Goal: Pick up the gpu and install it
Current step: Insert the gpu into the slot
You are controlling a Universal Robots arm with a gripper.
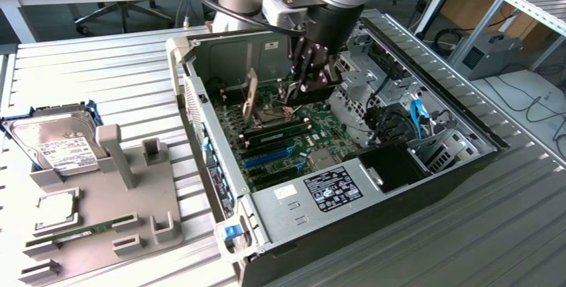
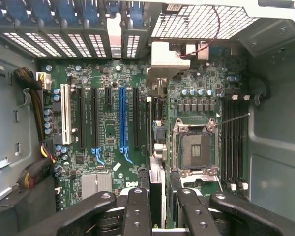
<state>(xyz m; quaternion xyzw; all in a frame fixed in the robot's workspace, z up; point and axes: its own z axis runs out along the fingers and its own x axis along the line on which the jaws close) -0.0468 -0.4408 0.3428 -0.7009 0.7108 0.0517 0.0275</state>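
Pinched the graphics card (image 2: 157,164) edge-on in the claw (image 2: 162,196), inside the open computer case (image 1: 460,111). Hung upright over the board (image 2: 108,177), beside the blue slot (image 2: 122,118), bracket toward the rear grilles, likely to line up with a slot.

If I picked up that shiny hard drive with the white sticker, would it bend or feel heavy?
Probably stiff: the hard drive looks like a solid metal box. Likely heavy for its size. Its smooth shiny top may be a bit slippery.

Light: bright, even, from overhead.
Shadows: soft, under the gripper (image 1: 309,83).
Focus: gripper fingers (image 2: 137,211) blurred close up.
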